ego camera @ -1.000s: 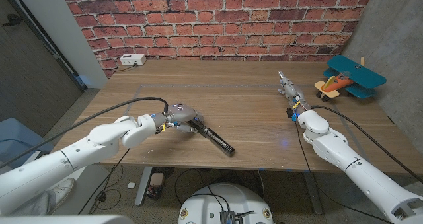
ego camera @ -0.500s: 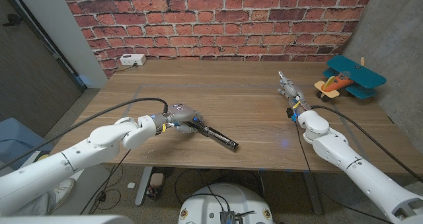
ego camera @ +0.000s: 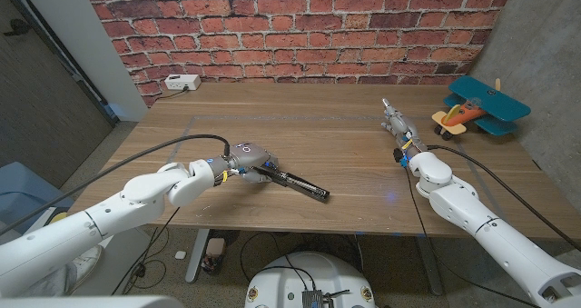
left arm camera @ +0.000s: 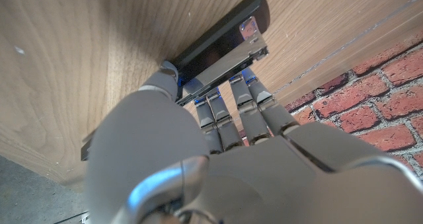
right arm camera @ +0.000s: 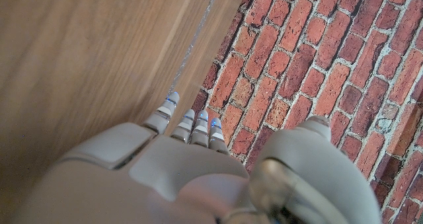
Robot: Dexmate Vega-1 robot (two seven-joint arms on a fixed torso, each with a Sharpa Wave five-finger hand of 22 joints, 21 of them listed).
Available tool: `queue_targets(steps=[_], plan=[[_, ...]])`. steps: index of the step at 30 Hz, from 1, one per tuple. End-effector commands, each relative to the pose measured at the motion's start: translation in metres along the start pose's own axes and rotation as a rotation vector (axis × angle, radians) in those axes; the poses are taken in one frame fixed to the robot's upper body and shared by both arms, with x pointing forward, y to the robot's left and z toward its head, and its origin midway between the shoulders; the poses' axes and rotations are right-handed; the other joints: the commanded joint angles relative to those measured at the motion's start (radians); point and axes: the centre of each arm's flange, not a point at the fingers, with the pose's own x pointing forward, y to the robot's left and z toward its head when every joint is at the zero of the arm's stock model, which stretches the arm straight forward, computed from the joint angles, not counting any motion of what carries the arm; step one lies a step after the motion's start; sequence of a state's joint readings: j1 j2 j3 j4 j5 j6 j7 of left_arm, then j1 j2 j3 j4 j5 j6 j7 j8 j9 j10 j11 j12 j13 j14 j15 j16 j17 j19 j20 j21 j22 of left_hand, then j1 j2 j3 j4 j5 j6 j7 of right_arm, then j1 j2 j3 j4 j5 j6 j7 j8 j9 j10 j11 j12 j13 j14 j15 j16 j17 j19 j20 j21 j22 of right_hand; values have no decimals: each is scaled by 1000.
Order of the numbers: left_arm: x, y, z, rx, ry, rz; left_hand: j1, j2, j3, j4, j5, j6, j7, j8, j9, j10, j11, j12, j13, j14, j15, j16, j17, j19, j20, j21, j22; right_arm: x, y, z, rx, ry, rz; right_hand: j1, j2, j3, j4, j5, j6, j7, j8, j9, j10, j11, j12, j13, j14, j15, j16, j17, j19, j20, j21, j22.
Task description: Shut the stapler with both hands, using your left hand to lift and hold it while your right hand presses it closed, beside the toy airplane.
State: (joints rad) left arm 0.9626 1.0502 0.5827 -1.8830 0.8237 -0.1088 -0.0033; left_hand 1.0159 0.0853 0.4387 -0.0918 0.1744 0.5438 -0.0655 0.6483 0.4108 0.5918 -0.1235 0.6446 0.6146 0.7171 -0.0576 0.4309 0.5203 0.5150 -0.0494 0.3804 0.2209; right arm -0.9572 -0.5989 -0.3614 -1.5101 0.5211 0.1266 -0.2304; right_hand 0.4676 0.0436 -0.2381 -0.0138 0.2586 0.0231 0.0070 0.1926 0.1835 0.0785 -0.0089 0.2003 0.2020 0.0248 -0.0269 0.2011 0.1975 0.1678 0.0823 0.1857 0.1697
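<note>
I have the stapler in my left hand, fingers wrapped around its near end, thumb on one side and the rest on the other — the left wrist view shows them closed on the black body with its metal tray showing at the far tip. It sits at the front-middle of the wooden table, well apart from the toy airplane at the far right corner. Whether its far tip touches the wood I cannot tell. So I judge this as either the grasping or the lift-and-hold step, with the pressing not yet begun.

My right hand holds nothing, its fingers straight and close together, pointing toward the brick wall; it waits near the airplane, far from the stapler.

The next move, as I see it, calls for bringing the two hands together — either I carry the stapler rightward toward the airplane or reach across with the right, then set its fingers on the top arm and push down while my left keeps the base steady.
</note>
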Motion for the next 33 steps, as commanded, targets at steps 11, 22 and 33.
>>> queue_targets(steps=[11,22,33], plan=[[-3,0,-4,-55,3,38,52,131,199,132,24,46,-32,-54,38,60,-71,8,85,36,-169,-38,2,-19,-19,31,9,2,0,-1,0,4,2,6,9,-3,-2,-1,10,-6,7,6,8,-1,4,2,0,-32,9,3,1,1,5,2],[-3,2,-8,-141,10,39,79,139,266,176,25,-58,-41,-38,159,-16,-55,74,212,34,-141,-18,110,-105,19,67,42,0,-3,-2,1,3,-4,5,10,-3,-2,-2,11,-6,7,6,7,-2,3,2,1,-31,10,3,2,1,5,2],[-4,4,-6,-147,1,52,88,134,274,182,14,-58,-38,8,255,-42,-49,154,325,29,-139,12,193,-117,17,107,60,-2,-4,-3,5,2,-3,4,11,-3,-2,-2,10,-6,6,6,7,-2,3,2,0,-33,10,3,2,0,5,2]])
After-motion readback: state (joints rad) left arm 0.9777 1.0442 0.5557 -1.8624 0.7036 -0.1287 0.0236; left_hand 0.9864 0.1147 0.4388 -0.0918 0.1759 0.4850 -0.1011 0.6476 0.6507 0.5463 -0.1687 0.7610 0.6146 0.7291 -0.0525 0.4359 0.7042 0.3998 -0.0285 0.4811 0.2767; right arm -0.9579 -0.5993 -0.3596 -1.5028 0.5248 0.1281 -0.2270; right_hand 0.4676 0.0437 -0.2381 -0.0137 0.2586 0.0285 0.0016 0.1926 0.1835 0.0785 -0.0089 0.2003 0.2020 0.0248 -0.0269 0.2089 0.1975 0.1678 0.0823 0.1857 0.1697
